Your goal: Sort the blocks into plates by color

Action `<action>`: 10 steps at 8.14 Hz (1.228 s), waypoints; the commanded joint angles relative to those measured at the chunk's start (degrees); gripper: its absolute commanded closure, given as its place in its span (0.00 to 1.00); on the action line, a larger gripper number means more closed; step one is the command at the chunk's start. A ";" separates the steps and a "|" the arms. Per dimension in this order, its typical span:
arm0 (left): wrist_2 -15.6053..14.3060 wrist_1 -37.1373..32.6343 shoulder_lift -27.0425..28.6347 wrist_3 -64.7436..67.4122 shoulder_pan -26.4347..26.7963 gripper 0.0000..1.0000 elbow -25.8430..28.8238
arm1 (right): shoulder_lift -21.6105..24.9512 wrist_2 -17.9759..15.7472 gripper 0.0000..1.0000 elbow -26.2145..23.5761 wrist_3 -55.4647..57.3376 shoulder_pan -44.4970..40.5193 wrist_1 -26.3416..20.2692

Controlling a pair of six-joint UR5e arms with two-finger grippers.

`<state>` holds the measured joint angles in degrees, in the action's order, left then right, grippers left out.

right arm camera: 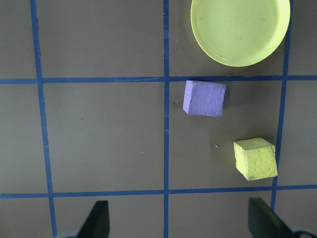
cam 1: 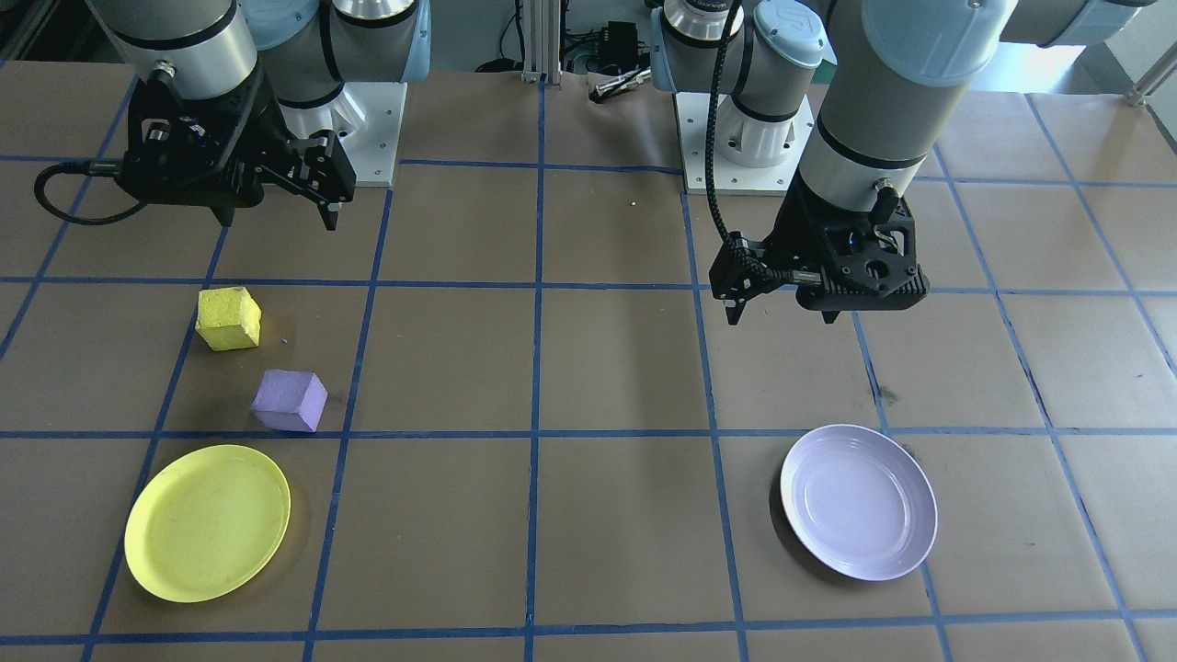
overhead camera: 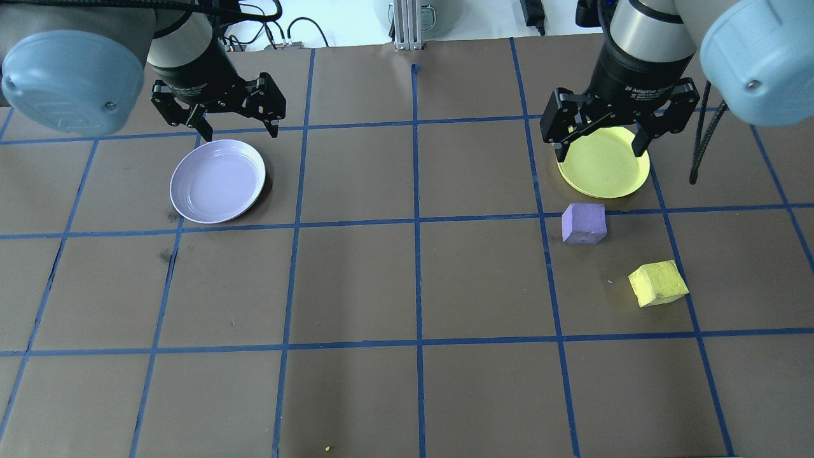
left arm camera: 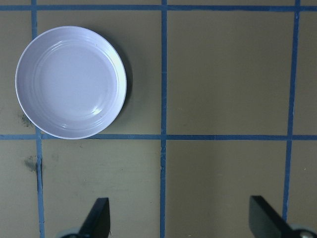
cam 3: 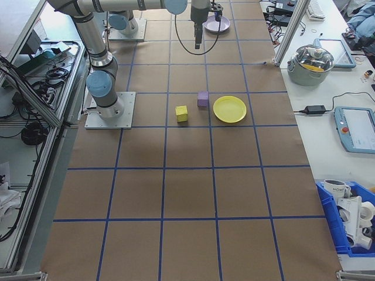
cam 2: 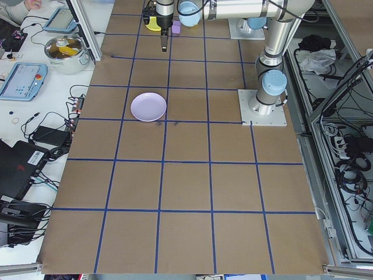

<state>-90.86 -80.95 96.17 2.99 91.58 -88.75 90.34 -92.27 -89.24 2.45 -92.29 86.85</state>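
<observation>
A yellow block [overhead camera: 658, 283] and a purple block [overhead camera: 584, 223] lie on the brown table on my right side, a short gap between them. Beyond the purple one sits the yellow plate [overhead camera: 604, 172], holding nothing. My right gripper [overhead camera: 599, 151] hangs open and empty high above that area; its wrist view looks down on the purple block [right arm camera: 204, 98], yellow block [right arm camera: 255, 158] and yellow plate [right arm camera: 240, 29]. The lavender plate [overhead camera: 217, 181] rests bare on my left side. Above the table beside it, my left gripper [overhead camera: 219, 124] is open with nothing in it.
Blue tape lines grid the table. The two arm bases [cam 1: 745, 138] stand at the robot's edge. A side bench holds a metal pot [cam 3: 314, 63], a tablet [cam 3: 357, 126] and a blue bin [cam 3: 348, 225]. A cable [cam 1: 74, 207] loops by the right wrist.
</observation>
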 commanded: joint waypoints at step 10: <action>-0.20 0.35 0.07 0.00 0.00 0.00 -0.02 | 0.10 -5.02 0.05 -25.23 -32.55 17.38 21.81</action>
<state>-91.10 -80.65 96.26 2.99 91.58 -88.77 89.75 -95.14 -105.04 -20.95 -79.42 98.46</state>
